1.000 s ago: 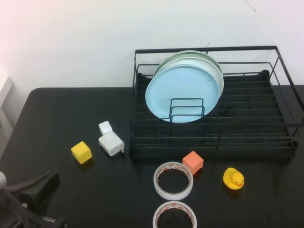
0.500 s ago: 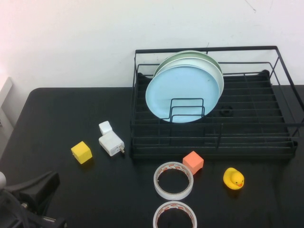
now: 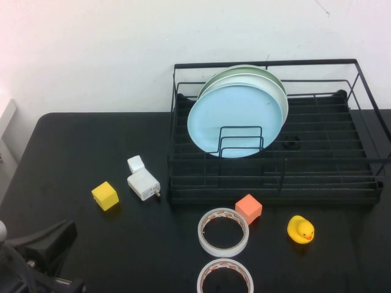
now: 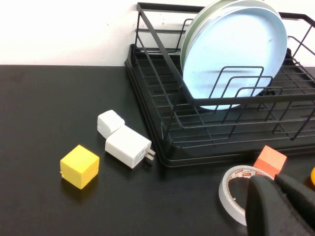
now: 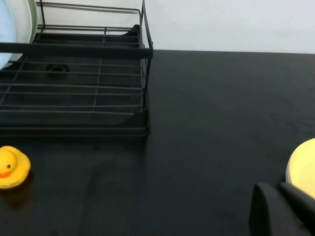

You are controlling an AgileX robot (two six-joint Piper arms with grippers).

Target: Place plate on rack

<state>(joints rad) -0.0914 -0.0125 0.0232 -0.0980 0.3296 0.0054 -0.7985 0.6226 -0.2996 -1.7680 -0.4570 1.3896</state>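
Observation:
The light sky-blue plate (image 3: 235, 116) stands upright in the left part of the black wire rack (image 3: 317, 183), leaning on the small wire dividers, with two pale green-white plates (image 3: 276, 84) behind it. It also shows in the left wrist view (image 4: 236, 54) inside the rack (image 4: 162, 73). My left gripper (image 3: 46, 244) is at the table's near left corner, shut and empty, far from the rack; its fingers (image 4: 266, 206) are pressed together. My right gripper (image 5: 275, 191) is out of the high view, shut and empty, well above the table to the right of the rack (image 5: 74, 49).
A yellow cube (image 3: 104, 195), a white charger (image 3: 142, 183) and a small white cube (image 3: 135, 163) lie left of the rack. An orange cube (image 3: 248, 208), two tape rolls (image 3: 223, 232) (image 3: 225, 278) and a yellow duck (image 3: 300, 229) lie in front of it. A pale yellow round object (image 5: 302, 164) is beside my right gripper.

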